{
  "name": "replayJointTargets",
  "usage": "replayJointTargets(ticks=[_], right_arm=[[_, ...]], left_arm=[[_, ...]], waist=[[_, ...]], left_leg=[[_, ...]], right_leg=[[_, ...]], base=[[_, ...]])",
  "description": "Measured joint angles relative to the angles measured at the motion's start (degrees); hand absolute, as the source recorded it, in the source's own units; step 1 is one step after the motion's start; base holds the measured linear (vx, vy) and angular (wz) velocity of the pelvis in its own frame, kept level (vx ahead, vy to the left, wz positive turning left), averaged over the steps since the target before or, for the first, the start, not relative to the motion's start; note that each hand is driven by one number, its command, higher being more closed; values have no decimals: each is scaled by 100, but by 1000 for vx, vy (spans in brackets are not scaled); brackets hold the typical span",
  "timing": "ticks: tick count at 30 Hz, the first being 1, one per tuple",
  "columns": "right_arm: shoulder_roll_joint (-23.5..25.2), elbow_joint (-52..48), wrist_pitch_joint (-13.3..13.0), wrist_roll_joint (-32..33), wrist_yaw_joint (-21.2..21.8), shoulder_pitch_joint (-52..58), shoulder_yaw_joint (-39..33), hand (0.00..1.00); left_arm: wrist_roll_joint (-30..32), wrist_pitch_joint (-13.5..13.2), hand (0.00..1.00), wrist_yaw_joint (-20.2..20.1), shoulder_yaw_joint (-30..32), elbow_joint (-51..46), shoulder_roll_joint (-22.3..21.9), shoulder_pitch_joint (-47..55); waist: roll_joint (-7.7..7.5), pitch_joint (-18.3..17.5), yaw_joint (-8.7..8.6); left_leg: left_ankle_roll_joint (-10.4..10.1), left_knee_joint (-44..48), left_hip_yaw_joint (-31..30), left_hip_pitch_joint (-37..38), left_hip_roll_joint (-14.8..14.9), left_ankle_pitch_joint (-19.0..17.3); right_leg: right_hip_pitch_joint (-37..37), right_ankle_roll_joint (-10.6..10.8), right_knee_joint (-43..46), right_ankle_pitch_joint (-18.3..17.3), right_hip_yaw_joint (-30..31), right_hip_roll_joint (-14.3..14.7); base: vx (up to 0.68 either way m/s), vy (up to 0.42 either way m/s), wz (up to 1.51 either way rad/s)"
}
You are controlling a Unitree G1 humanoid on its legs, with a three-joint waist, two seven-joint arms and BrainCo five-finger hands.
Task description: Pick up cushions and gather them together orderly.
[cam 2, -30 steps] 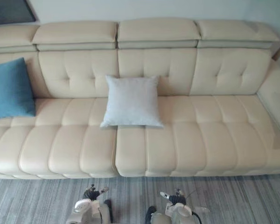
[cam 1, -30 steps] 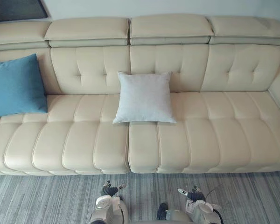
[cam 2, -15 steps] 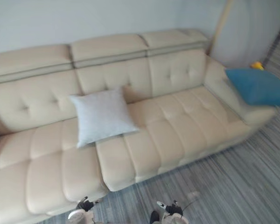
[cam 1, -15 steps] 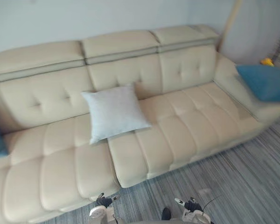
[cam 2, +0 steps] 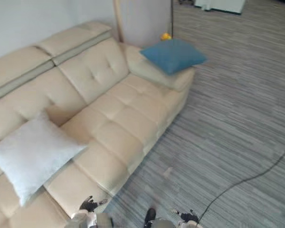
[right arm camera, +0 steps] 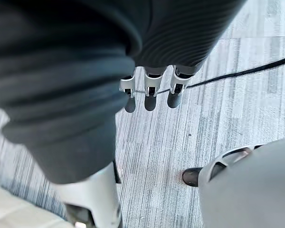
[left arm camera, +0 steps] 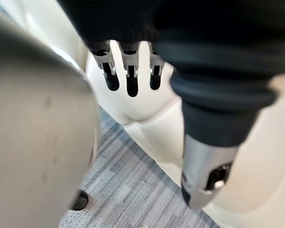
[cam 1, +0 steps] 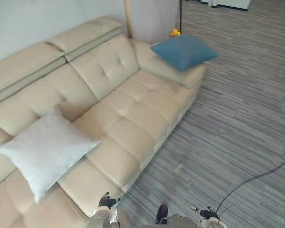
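A light grey cushion (cam 1: 42, 152) lies tilted against the backrest on the seat of the cream sofa (cam 1: 133, 118), at the left. A blue cushion (cam 1: 183, 51) rests on top of the sofa's far armrest. My left hand (cam 1: 106, 201) hangs low by the sofa's front edge, open and holding nothing; its straight fingers (left arm camera: 128, 80) point at the cream seat front. Over the carpet my right hand (cam 1: 206, 213) hangs open too, with its fingers (right arm camera: 151, 92) straight and nothing in them. Both hands are far from either cushion.
Grey striped carpet (cam 1: 237, 109) spreads to the right of the sofa. A small yellow object (cam 1: 174, 33) sits behind the armrest, beside a wooden post (cam 1: 128, 16). White furniture (cam 1: 225, 4) stands at the far back.
The camera has swung to the right: the blue cushion at the sofa's left end has left the view and the one on the armrest has come in. Both hands still hang low.
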Motion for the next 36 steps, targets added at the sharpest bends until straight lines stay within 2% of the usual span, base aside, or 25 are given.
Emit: replayJointTargets(ticks=[2, 3, 5, 6, 7, 9, 10, 11, 12, 14, 16, 18, 19, 20, 22, 23, 24, 25, 27, 28, 30, 32, 34, 35, 36], right_arm=[[10, -108, 0, 4, -11, -5, -30, 0], [21, -181, -1, 4, -12, 39, -65, 0], [65, -254, 0, 1, -26, 49, -81, 0], [144, -406, 4, -8, -30, 109, -55, 0], [199, -473, -17, -18, -28, 230, -35, 0], [275, -487, -22, -29, -21, 324, 53, 0], [269, -542, -30, -30, -18, 339, 57, 0], [256, -549, -23, -31, -18, 347, 45, 0], [240, -547, -24, -60, -17, 343, 30, 0], [239, -518, -30, -63, -2, 303, 12, 0], [214, -317, -45, -62, 14, 57, -56, 0], [192, -181, -37, -62, 16, -82, -71, 0], [193, -150, -28, -63, 15, -91, -71, 0], [75, -57, -18, -66, 20, -110, -123, 0], [-71, 63, 19, -69, 13, -245, -296, 0], [-94, 57, 16, -69, 9, -216, -395, 0], [-85, 43, 23, -66, 7, -128, -364, 0], [-41, 27, 22, -63, -6, -111, -296, 0], [-15, 23, 24, -56, -39, -66, -130, 0], [-9, 34, 23, -55, -43, -125, -140, 0], [-9, 38, 24, -49, -60, -264, -161, 0], [-5, 15, 21, -45, -90, -300, -169, 0], [-18, 26, 22, -45, -102, -262, -205, 0], [-44, 37, 23, -45, -109, -246, -223, 0], [16, 41, 30, -46, -122, -250, -226, 0]], left_arm=[[-2, -2, 0, 8, 11, -144, -41, 61], [-1, 0, 0, 13, 25, -153, -47, 88], [-17, 21, 0, 17, 63, -149, -64, 153], [-24, 30, 0, 16, 57, -152, -49, 164], [-22, 29, 0, 11, 53, -140, 6, 213], [-23, 36, 0, 13, 29, -55, 100, 150], [-24, 38, 0, 14, -43, -53, 132, 145], [-24, 39, 0, 17, -134, -55, 134, 120], [-24, 40, 0, 19, -203, -51, 126, 117], [-38, 33, 0, 31, -229, -50, 103, 104], [-48, 30, 0, 63, -240, -30, 143, 85], [-48, 34, 0, 121, -301, 100, 211, 16], [-44, 35, 0, 117, -391, 179, 304, -2], [-43, 39, 0, 112, -424, 295, 262, -21], [-43, 39, 0, 118, -398, 392, 117, -4], [-43, 39, 0, 123, -373, 385, 33, -10], [-42, 31, 0, 115, -309, 343, -48, -34], [-42, 32, 0, 116, -276, 329, -96, -41], [-40, 17, 0, 104, -286, 97, -106, -43], [-41, 15, 0, 106, -285, 38, -93, -44], [-46, 7, 0, 108, -287, -39, -82, -42], [-45, -16, 0, 110, -301, -88, -101, -46], [-42, -40, 0, 110, -412, -87, -77, -27], [-44, -42, 0, 108, -436, -89, -75, -21], [-42, -42, 0, 111, -420, -89, -28, -34]], waist=[[25, -15, 103], [46, -28, 181], [117, -125, 249], [11, -183, 312], [-71, -210, 345], [-284, -226, 264], [-324, -214, 205], [-289, -187, 191], [-283, -186, 175], [-266, -194, 125], [-216, -198, -30], [-198, -173, -120], [-266, -174, -129], [-109, -130, -91], [138, -69, -85], [225, -78, -93], [221, -59, -113], [181, -28, -111], [132, 55, -40], [122, 57, -27], [123, 63, 20], [137, 55, 67], [166, 33, 165], [191, 21, 229], [105, 11, 257]], left_leg=[[-59, -1528, -292, -8, -329, 143], [46, -2064, -510, -3, -388, 289], [208, -2183, -692, 41, -376, 535], [177, -2192, -455, 212, -327, 588], [139, -2233, -230, 361, -324, 552], [143, -2309, 146, 822, -421, 295], [154, -2309, 253, 1004, -451, 230], [160, -2334, 364, 1286, -476, 107], [156, -2490, 471, 1663, -477, 17], [145, -2919, 577, 2129, -429, 15], [24, -3297, 625, 2368, -259, 56], [-25, -3593, 657, 2533, -136, 76], [-45, -3620, 619, 2611, -181, 65], [-82, -3543, 496, 2737, -19, 42], [-205, -2831, 128, 2614, 155, 121], [-348, -2052, -116, 2336, 258, 264], [-391, -758, -414, 1843, 313, 779], [-424, -149, -487, 1577, 369, 1023], [-321, 1340, -494, 798, 380, 680], [-268, 1488, -355, 470, 315, 497], [-49, 884, 211, -80, 232, 264], [-9, -968, 589, -155, -36, 340], [-22, -2873, 522, -55, -360, 925], [74, -3130, 442, -71, -411, 1316], [408, -2956, 330, -42, -517, 1730]], right_leg=[[69, 88, -188, 49, 331, 97], [72, 126, -200, 74, 502, 163], [79, 221, -125, 5, 802, 286], [11, 358, 218, -241, 1007, 247], [-64, 557, 570, -412, 1067, 160], [-831, 1155, 2762, -778, 895, -252], [-1127, 1253, 3538, -720, 741, -450], [-1344, 1171, 4192, -763, 499, -705], [-1374, 1023, 4391, -867, 250, -957], [-1373, 933, 3929, -983, -120, -1181], [-1451, 882, 2755, -822, -442, -1161], [-1623, 852, 1497, -166, -263, -995], [-1587, 851, 828, 663, -12, -923], [-1480, 445, 893, 859, 17, -719], [-1418, 369, 1172, 403, 59, -554], [-1256, 329, 1200, 212, 42, -481], [-908, 287, 1142, 8, -8, -469], [-697, 266, 1034, -35, -21, -457], [9, 159, 637, -213, -9, -377], [258, 173, 480, -221, 9, -373], [653, 228, 134, -257, 121, -388], [972, 372, -192, -281, 174, -416], [1283, 557, -426, -402, 218, -384], [1390, 637, -454, -512, 288, -328], [1558, 774, -453, -669, 360, -405]], base=[[161, 38, -111], [185, 85, -131], [303, 148, -141], [309, 141, -136], [348, 122, -122], [326, 124, -76], [301, 120, -46], [327, 89, -39], [333, 71, -38], [397, -11, -25], [471, -125, -12], [423, -214, -13], [432, -228, -34], [520, -267, -42], [521, -267, -41], [545, -273, -7], [455, -203, 15], [470, -162, 21], [417, -106, -2], [357, -72, -20], [344, -29, -27], [377, 41, -20], [467, 128, -19], [496, 180, -35], [529, 167, -17]])
